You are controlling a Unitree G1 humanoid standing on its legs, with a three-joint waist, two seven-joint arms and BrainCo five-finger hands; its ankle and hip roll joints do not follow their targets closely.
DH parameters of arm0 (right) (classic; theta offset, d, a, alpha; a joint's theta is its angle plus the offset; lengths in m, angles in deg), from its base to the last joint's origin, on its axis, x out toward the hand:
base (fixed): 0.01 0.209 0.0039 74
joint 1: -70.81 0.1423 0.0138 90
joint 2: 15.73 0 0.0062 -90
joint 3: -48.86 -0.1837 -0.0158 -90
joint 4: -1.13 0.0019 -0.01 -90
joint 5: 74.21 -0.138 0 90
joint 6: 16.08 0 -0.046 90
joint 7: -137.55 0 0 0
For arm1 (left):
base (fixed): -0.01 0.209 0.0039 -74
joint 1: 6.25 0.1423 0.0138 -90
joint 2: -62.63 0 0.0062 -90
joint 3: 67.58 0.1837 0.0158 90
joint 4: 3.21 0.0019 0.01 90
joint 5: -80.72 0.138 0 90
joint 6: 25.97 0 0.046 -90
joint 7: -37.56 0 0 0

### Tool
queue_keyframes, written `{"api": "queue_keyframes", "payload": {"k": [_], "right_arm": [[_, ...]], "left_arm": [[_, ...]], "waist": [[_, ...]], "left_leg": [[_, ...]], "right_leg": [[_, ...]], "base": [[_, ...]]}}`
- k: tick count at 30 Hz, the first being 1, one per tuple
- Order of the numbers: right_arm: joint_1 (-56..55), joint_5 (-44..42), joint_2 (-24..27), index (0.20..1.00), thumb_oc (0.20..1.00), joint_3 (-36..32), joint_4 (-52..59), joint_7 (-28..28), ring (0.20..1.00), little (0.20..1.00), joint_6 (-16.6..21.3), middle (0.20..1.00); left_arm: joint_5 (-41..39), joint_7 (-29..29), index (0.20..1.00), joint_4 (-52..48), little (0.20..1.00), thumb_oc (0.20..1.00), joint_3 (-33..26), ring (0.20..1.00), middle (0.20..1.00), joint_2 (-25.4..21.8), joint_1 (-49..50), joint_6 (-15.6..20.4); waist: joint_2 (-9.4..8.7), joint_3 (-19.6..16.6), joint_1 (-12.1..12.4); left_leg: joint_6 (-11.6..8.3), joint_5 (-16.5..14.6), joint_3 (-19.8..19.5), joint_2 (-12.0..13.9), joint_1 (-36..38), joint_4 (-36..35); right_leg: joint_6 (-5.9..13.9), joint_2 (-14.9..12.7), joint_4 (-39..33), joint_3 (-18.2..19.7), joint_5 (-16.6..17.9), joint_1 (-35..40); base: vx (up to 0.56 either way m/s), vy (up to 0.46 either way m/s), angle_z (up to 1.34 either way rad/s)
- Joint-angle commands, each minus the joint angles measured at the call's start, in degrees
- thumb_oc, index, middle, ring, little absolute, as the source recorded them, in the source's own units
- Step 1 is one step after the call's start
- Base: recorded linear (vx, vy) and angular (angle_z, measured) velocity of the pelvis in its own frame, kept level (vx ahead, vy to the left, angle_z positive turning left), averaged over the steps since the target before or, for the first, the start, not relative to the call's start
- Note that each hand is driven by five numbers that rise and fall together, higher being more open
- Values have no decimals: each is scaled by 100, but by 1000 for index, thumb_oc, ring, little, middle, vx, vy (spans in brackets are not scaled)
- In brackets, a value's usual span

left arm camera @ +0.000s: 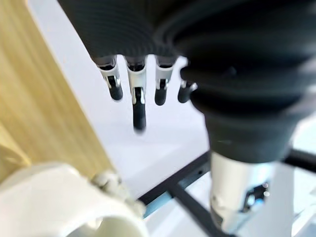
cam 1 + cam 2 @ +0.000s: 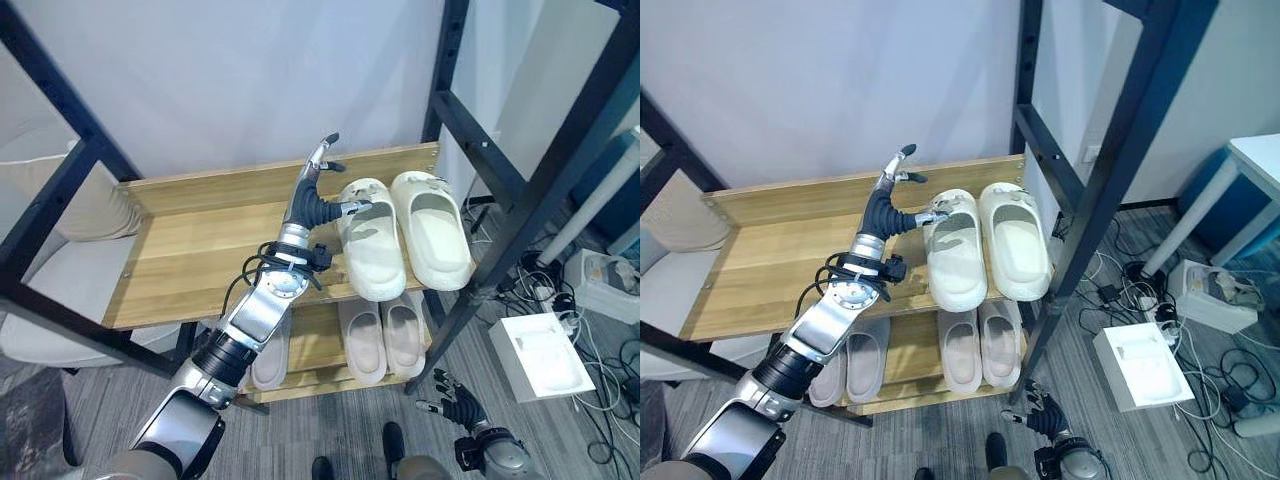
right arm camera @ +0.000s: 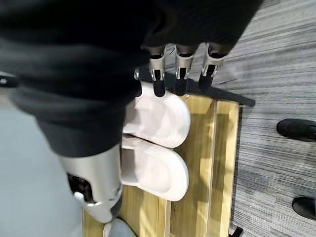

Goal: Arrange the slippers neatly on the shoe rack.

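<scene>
Two cream slippers lie side by side, toes away from me, at the right end of the top wooden shelf (image 2: pixel 200 250): the left slipper (image 2: pixel 372 245) and the right slipper (image 2: pixel 432 230). My left hand (image 2: pixel 314 208) stands over the shelf beside the left slipper, fingers (image 1: pixel 138 103) straight and pointing at the wall, thumb in the air above that slipper; it is open. The same slipper (image 1: pixel 64 202) shows close in the left wrist view. My right hand (image 2: pixel 462 406) hangs low near the floor, open and holding nothing.
On the lower shelf (image 3: pixel 217 163) lie a pale pink pair (image 2: pixel 382 338) and a grey pair (image 2: pixel 270 355). Black frame posts (image 2: pixel 520 200) stand at the rack's right. A white box (image 2: pixel 545 355) and cables lie on the floor at right; a beige cushion (image 2: pixel 60 260) sits left.
</scene>
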Motion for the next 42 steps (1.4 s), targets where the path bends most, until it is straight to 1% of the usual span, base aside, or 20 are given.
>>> {"api": "queue_keyframes", "payload": {"k": [1, 4, 5, 6, 7, 9, 10, 13, 16, 19, 21, 25, 27, 28, 29, 31, 33, 35, 38, 42], "right_arm": [[259, -191, -203, 1000, 1000, -188, 41, -99, 1000, 1000, 278, 1000], [278, -219, -239, 1000, 1000, -180, 7, -98, 1000, 1000, 275, 1000], [282, -259, -243, 1000, 1000, -198, -17, -95, 1000, 1000, 275, 1000], [282, -259, -243, 1000, 1000, -197, -17, -95, 1000, 1000, 276, 1000], [293, -293, -238, 1000, 1000, -236, -44, -89, 1000, 1000, 267, 1000], [289, -371, -277, 1000, 1000, -219, -184, -44, 1000, 1000, 282, 1000], [328, -420, -273, 1000, 1000, -215, -337, -3, 1000, 1000, 267, 1000], [385, -412, -332, 1000, 1000, -184, -527, 40, 1000, 1000, 235, 1000], [571, -452, -424, 1000, 1000, -81, -991, 191, 1000, 1000, 212, 1000], [714, -402, -494, 1000, 1000, 31, -1177, 254, 1000, 1000, 220, 1000], [917, -350, -617, 1000, 1000, 156, -1436, 264, 1000, 1000, 247, 1000], [1134, -284, -646, 1000, 1000, 278, -1538, 271, 1000, 1000, 275, 1000], [1221, -280, -692, 1000, 1000, 375, -1570, 260, 1000, 1000, 307, 1000], [1219, -279, -692, 1000, 1000, 370, -1571, 259, 1000, 1000, 307, 1000], [1224, -284, -726, 1000, 1000, 449, -1576, 248, 1000, 1000, 345, 1000], [1231, -300, -692, 1000, 1000, 449, -1519, 236, 1000, 1000, 334, 1000], [1112, -294, -621, 1000, 1000, 524, -1284, 214, 1000, 1000, 346, 1000], [1025, -293, -576, 1000, 1000, 530, -1167, 197, 1000, 1000, 357, 1000], [745, -344, -467, 1000, 1000, 504, -861, 181, 1000, 1000, 341, 1000], [503, -353, -362, 1000, 1000, 451, -583, 183, 1000, 1000, 319, 1000]], "left_arm": [[-176, -106, 1000, -289, 1000, 1000, -380, 1000, 1000, -182, -202, 525], [-501, -127, 1000, -526, 1000, 1000, -530, 1000, 1000, -192, -8, 643], [-1153, -204, 1000, -830, 1000, 1000, -726, 1000, 1000, -161, 287, 854], [-1153, -205, 1000, -832, 1000, 1000, -727, 1000, 1000, -162, 289, 853], [-1816, -403, 1000, -1054, 1000, 1000, -826, 1000, 1000, -96, 535, 1026], [-2329, -775, 1000, -1600, 1000, 1000, -929, 1000, 1000, -156, 941, 1160], [-3226, -1174, 1000, -1992, 1000, 1000, -963, 1000, 1000, -102, 1228, 1246], [-4163, -1651, 1000, -2518, 1000, 1000, -930, 1000, 1000, 23, 1457, 1200], [-5430, -2669, 1000, -3275, 1000, 1000, -419, 1000, 1000, 67, 1652, 864], [-5883, -3058, 1000, -3479, 1000, 1000, -13, 1000, 1000, 54, 1759, 612], [-5867, -3386, 1000, -3512, 1000, 1000, 455, 1000, 1000, -159, 1881, 417], [-5462, -3592, 1000, -2701, 1000, 1000, 1150, 1000, 1000, -353, 2140, 164], [-4522, -3683, 1000, -1833, 1000, 1000, 1600, 1000, 1000, -553, 2189, 167], [-4509, -3689, 1000, -1804, 1000, 1000, 1613, 1000, 1000, -538, 2181, 185], [-3562, -3596, 1000, -1045, 1000, 1000, 1867, 1000, 1000, -594, 2204, 307], [-3339, -3591, 1000, -786, 1000, 1000, 2000, 1000, 1000, -574, 2182, 281], [-2687, -3383, 1000, 21, 1000, 1000, 2125, 1000, 1000, -519, 2255, 301], [-2397, -3212, 1000, 399, 1000, 1000, 2077, 1000, 1000, -453, 2337, 375], [-1794, -2874, 1000, 1595, 1000, 1000, 1843, 1000, 1000, -207, 2742, 354], [-1549, -2684, 1000, 1966, 1000, 1000, 1612, 1000, 1000, -183, 2923, 381]], "waist": [[-184, 63, 99], [-203, 57, 146], [-221, 53, 209], [-221, 52, 207], [-234, 60, 252], [-259, 58, 319], [-285, 69, 403], [-313, 70, 479], [-346, 64, 596], [-358, 55, 664], [-359, 49, 733], [-341, 70, 764], [-323, 102, 740], [-322, 103, 743], [-321, 120, 716], [-315, 125, 697], [-317, 145, 602], [-312, 145, 578], [-324, 152, 515], [-313, 155, 480]], "left_leg": [[-173, -356, -233, -59, 233, -39], [-169, -350, -259, -65, 233, -39], [-171, -339, -286, -62, 224, -39], [-171, -339, -287, -62, 224, -39], [-174, -329, -302, -66, 223, -39], [-176, -330, -339, -69, 226, -39], [-180, -323, -378, -72, 225, -39], [-178, -319, -439, -80, 221, -39], [-181, -315, -557, -87, 205, -39], [-177, -311, -613, -97, 205, -39], [-167, -307, -670, -108, 210, -39], [-159, -297, -690, -104, 215, -39], [-151, -293, -703, -101, 220, -39], [-151, -295, -704, -101, 223, -39], [-147, -291, -698, -98, 230, -39], [-146, -293, -692, -97, 233, -39], [-139, -296, -640, -87, 242, -39], [-135, -297, -618, -88, 245, -39], [-128, -297, -540, -71, 252, -39], [-124, -297, -499, -67, 255, -39]], "right_leg": [[393, -81, 11, -188, -895, 607], [387, -87, 11, -222, -894, 618], [384, -92, 11, -255, -896, 628], [384, -93, 11, -256, -896, 628], [379, -95, 11, -280, -893, 635], [373, -93, 11, -307, -901, 651], [368, -96, 11, -342, -905, 662], [361, -101, 11, -402, -910, 681], [357, -116, 11, -501, -938, 716], [351, -117, 11, -542, -953, 741], [345, -115, 11, -576, -964, 758], [341, -116, 11, -594, -971, 773], [339, -111, 11, -597, -981, 798], [339, -112, 11, -598, -983, 802], [347, -106, 11, -590, -986, 808], [352, -106, 11, -582, -983, 808], [363, -109, 11, -552, -965, 796], [365, -107, 11, -527, -962, 790], [374, -115, 11, -469, -924, 754], [384, -118, 11, -441, -915, 738]], "base": [[-9, 3, 9], [-15, 1, 11], [-16, -6, 10], [-19, -4, 5], [-12, -1, 4], [-14, -3, 7], [-12, -11, 13], [-5, -8, 20], [-8, -10, 19], [0, 2, 14], [-11, 12, 9], [-10, 8, 9], [0, 0, 0], [0, 0, 0], [0, 0, 0], [-5, 7, 3], [-12, 13, 3], [-9, 11, -2], [-9, 5, -4], [-9, 10, -5]]}}
